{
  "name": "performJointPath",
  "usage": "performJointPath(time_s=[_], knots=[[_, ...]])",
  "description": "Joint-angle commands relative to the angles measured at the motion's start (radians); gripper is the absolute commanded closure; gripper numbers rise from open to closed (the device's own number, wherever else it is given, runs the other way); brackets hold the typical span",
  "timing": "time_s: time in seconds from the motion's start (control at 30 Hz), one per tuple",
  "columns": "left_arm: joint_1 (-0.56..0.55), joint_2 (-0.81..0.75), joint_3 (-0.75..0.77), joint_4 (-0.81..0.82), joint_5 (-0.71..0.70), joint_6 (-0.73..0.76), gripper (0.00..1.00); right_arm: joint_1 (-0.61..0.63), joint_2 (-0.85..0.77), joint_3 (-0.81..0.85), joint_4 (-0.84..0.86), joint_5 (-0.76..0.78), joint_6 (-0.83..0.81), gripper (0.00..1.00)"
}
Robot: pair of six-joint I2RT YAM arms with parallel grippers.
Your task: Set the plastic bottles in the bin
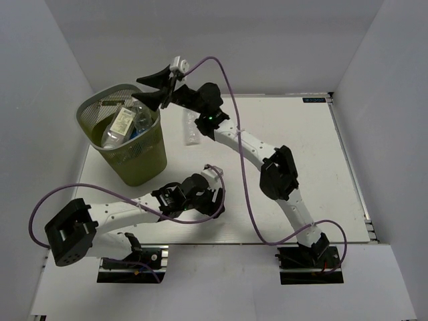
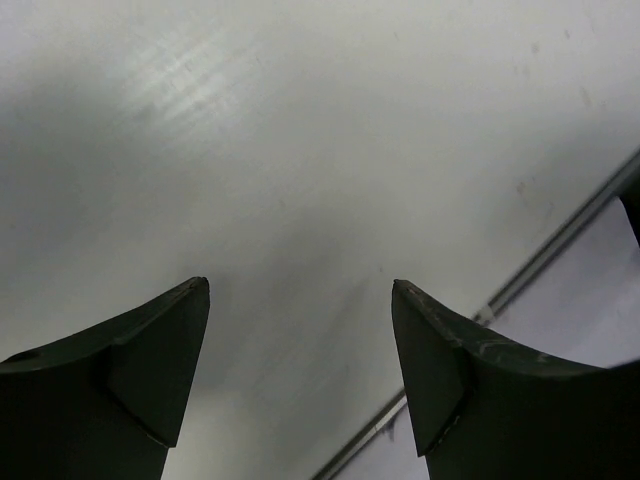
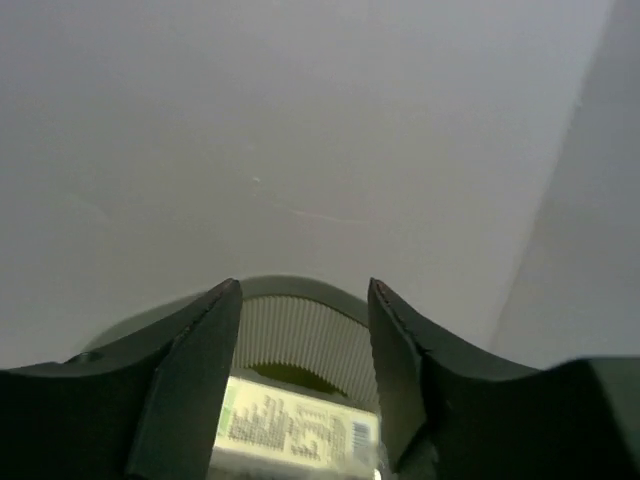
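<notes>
The olive-green mesh bin (image 1: pixel 142 162) stands at the table's left. Several clear plastic bottles lie in it, on top a wide one with a pale label (image 1: pixel 122 123). My right gripper (image 1: pixel 148 91) is open and empty, raised over the bin's back right rim. In the right wrist view the gripper (image 3: pixel 305 285) frames the bin's far wall (image 3: pixel 290 330) and the labelled bottle (image 3: pixel 290 430) below. One more clear bottle (image 1: pixel 192 131) lies on the table beside the right wrist, partly hidden. My left gripper (image 1: pixel 215 208) (image 2: pixel 300 285) is open and empty, low over bare table.
The table's front edge seam (image 2: pixel 540 260) runs just on the near side of the left gripper. White walls close in the back and both sides. A purple cable (image 1: pixel 234 107) loops over the right arm.
</notes>
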Motion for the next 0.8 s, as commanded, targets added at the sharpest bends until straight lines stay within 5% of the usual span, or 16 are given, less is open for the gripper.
performJointPath(time_s=[0.0,0.07,0.1,0.23,0.3,0.37,0.4,0.43,0.57,0.6,0.77], knots=[[-0.006,0.028,0.093,0.041,-0.167,0.006,0.17,-0.088,-0.185,-0.06,-0.01,0.085,-0.063,0.43],[-0.006,0.073,0.146,0.024,-0.316,-0.026,0.16,-0.166,-0.289,-0.151,-0.105,0.184,-0.115,0.97],[-0.006,0.089,0.166,0.035,-0.351,-0.026,0.14,-0.187,-0.314,-0.206,-0.182,0.216,-0.133,1.0],[0.007,0.238,0.379,-0.002,-0.584,-0.047,0.0,-0.383,-0.428,-0.248,-0.591,0.344,-0.273,0.99],[0.016,0.397,0.503,-0.142,-0.73,-0.072,0.0,-0.442,-0.431,-0.231,-0.865,0.404,-0.31,0.61],[0.025,0.525,0.73,-0.282,-0.82,-0.143,0.0,-0.575,-0.412,-0.211,-1.001,0.4,-0.319,0.52],[0.025,0.656,0.817,-0.371,-0.886,-0.17,0.0,-0.606,-0.411,-0.217,-1.155,0.386,-0.318,0.65],[0.036,0.716,0.975,-0.489,-0.917,-0.17,0.0,-0.706,-0.412,-0.237,-1.204,0.368,-0.318,1.0],[0.098,0.89,1.217,-0.596,-0.954,-0.217,0.0,-0.868,-0.527,-0.471,-1.251,0.193,-0.331,1.0],[0.117,0.906,1.269,-0.605,-0.939,-0.227,0.0,-0.903,-0.593,-0.64,-1.203,0.159,-0.345,1.0],[0.212,1.039,1.526,-0.744,-0.89,-0.224,0.0,-0.939,-0.831,-0.959,-1.103,0.099,-0.408,1.0]])
